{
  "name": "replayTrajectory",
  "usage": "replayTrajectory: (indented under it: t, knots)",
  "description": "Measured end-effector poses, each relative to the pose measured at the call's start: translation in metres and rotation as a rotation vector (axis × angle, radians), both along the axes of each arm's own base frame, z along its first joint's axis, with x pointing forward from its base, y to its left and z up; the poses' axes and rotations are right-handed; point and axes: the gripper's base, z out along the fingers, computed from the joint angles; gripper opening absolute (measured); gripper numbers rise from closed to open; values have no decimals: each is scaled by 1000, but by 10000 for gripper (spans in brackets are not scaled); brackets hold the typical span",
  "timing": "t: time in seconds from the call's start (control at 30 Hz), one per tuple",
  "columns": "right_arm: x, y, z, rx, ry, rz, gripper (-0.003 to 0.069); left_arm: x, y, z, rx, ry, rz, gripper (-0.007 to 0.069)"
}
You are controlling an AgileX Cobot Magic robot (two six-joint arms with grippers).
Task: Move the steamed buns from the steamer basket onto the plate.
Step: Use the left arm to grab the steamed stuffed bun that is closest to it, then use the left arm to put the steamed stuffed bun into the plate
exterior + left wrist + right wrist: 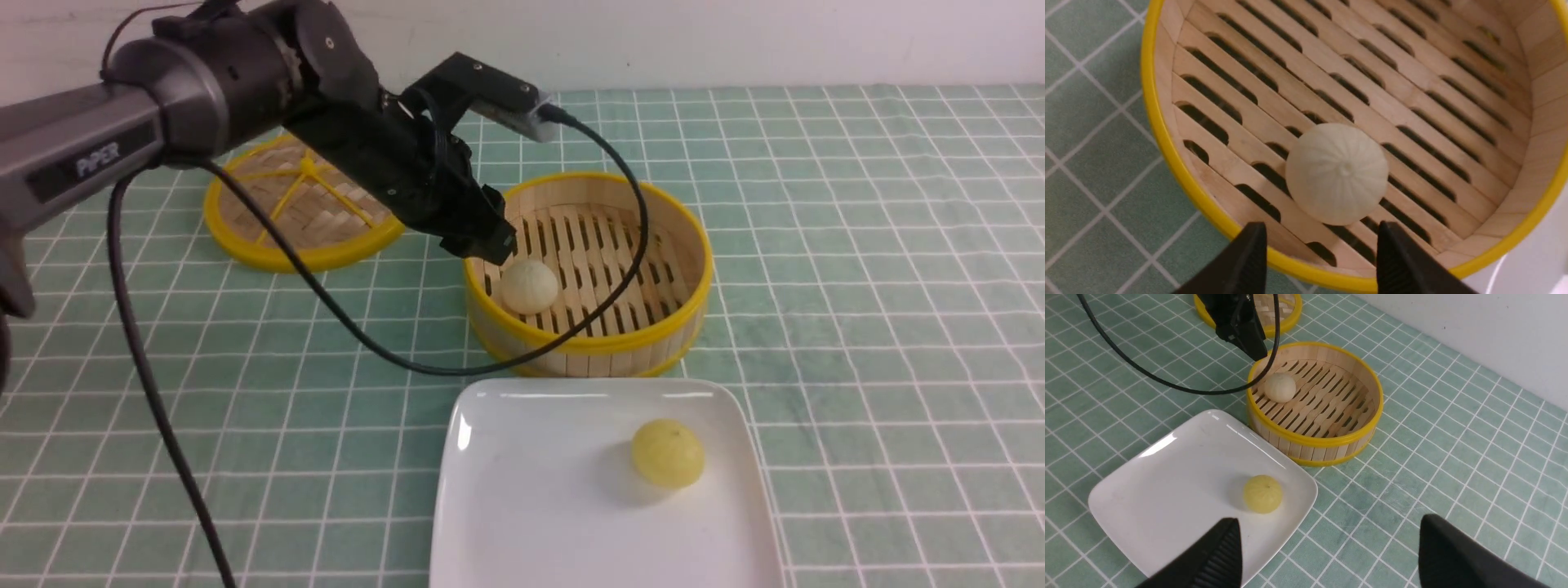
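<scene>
While the yellow bun sits on the plate, the white bun lies near-left in the steamer basket. The left gripper, spread and empty, hangs just left of it, probably not touching.

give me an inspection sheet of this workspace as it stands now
surface: green checked cloth, flat, no spills seen
job's things: white bun on the steamer basket floor, near its wall; yellow bun on the plate; the plate lies close to the basket, on the robot's side
clutter: basket lid lying flat, beyond and left of the basket
grippers: left gripper open, empty, poised above the white bun; right gripper open, empty
cables: black cable from the left wrist loops across the basket; contact cannot be told
surroundings: plain pale wall behind the table; nothing else seen
</scene>
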Motion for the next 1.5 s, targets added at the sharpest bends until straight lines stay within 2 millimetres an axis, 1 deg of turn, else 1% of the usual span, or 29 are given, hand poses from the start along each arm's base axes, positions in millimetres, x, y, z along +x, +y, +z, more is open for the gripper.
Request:
replayTrajectory:
  t: [0.07,0.1,0.13,0.17,0.23,0.3,0.33,0.47,0.63,0.73,0.77,0.8,0.87,0.9,0.93,0.97,1.0,1.1,1.2,1.23,1.27,1.33,1.4,1.47,1.5]
  knots:
    - [0,0,0,-1,1,0,561,6,-6,-6,15,-2,-17,386]
    - [0,0,0,0,2,2,561,7,-9,-8,18,-7,-28,386]
    - [0,0,0,0,2,2,561,6,-16,-10,30,-19,-62,386]
    - [0,0,0,0,2,2,561,6,-17,-11,31,-19,-64,386]
    - [0,0,0,0,4,2,561,2,-32,-14,74,-60,-135,386]
    - [0,0,-1,-2,7,2,561,0,-41,-16,94,-91,-156,386]
    - [-1,0,-1,-5,13,4,561,-1,-50,-19,109,-121,-162,386]
    - [-2,0,-3,-16,34,7,561,2,-55,-24,141,-160,-147,386]
    - [-3,-1,-5,-29,56,12,561,10,-53,-48,222,-148,-127,386]
    - [-3,-1,-5,-29,58,12,561,11,-53,-54,214,-126,-99,381]
    - [-3,0,-5,-29,58,12,561,11,-54,-55,206,-118,-87,359]
    - [-3,0,-5,-29,58,12,561,11,-54,-54,205,-119,-85,354]
    - [-3,-1,-5,-29,58,12,561,11,-54,-53,201,-112,-76,249]
    - [-3,-1,-5,-29,58,12,561,11,-54,-52,201,-112,-77,154]
    - [-3,-1,-5,-29,58,12,561,11,-54,-51,200,-113,-77,154]
    - [-3,0,-5,-30,58,13,560,10,-53,-48,203,-113,-79,72]
    - [-3,0,-5,-30,58,13,557,10,-54,-45,201,-116,-79,51]
    - [-3,0,-5,-30,58,13,539,7,-52,-25,190,-113,-66,29]
    - [-3,0,-5,-35,54,17,521,-1,-48,22,138,-146,-14,29]
    - [-3,0,-5,-38,52,18,518,-7,-45,44,112,-174,6,29]
    - [-3,0,-5,-38,51,19,517,-11,-42,60,92,-198,18,29]
    - [-3,-1,-5,-41,44,17,516,-30,-32,109,25,-275,50,29]
    - [-2,-1,-4,-44,36,11,516,-54,-19,154,-32,-360,66,29]
    - [-1,-2,-4,-47,24,4,516,-83,-4,193,-85,-420,82,29]
    - [-1,-2,-3,-47,16,0,516,-95,3,206,-104,-426,94,29]
